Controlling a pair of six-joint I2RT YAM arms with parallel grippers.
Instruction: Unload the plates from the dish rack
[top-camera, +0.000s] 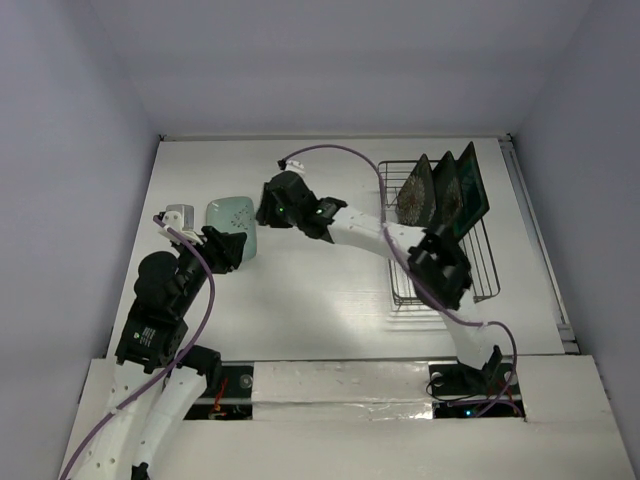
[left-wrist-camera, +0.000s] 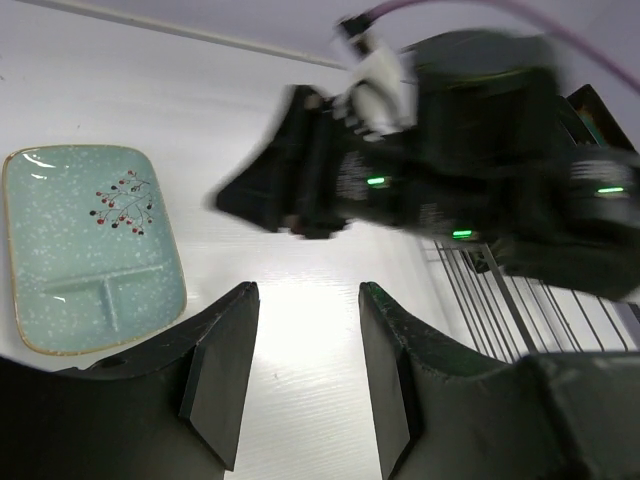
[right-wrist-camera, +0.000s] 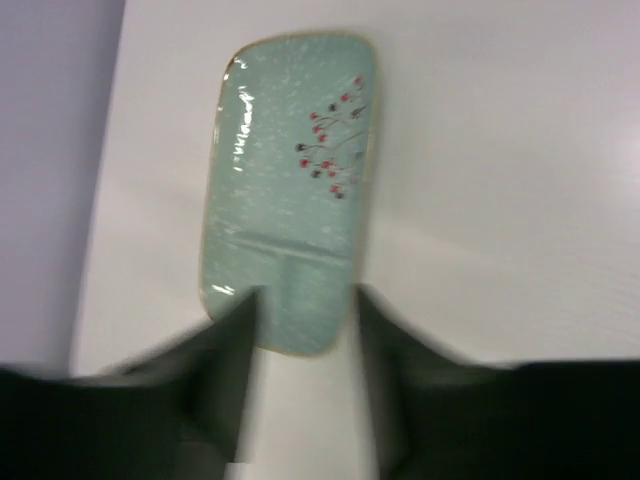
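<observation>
On the left of the table (top-camera: 300, 300), the small mint plate (top-camera: 228, 213) lies flat, out of the dish rack (top-camera: 482, 266). Your left gripper (left-wrist-camera: 305, 300) sits just beside it, jaws parted and empty. Your right gripper (right-wrist-camera: 307, 300) hovers just to the right of the plate, jaws apart, gripping nothing. At right, three dark plates (top-camera: 440, 190) stand on edge in the rack, well apart from both grippers. Expect them to be stiff, glazed, slippery and breakable. Take each by its upper rim, pinching across the thickness.
</observation>
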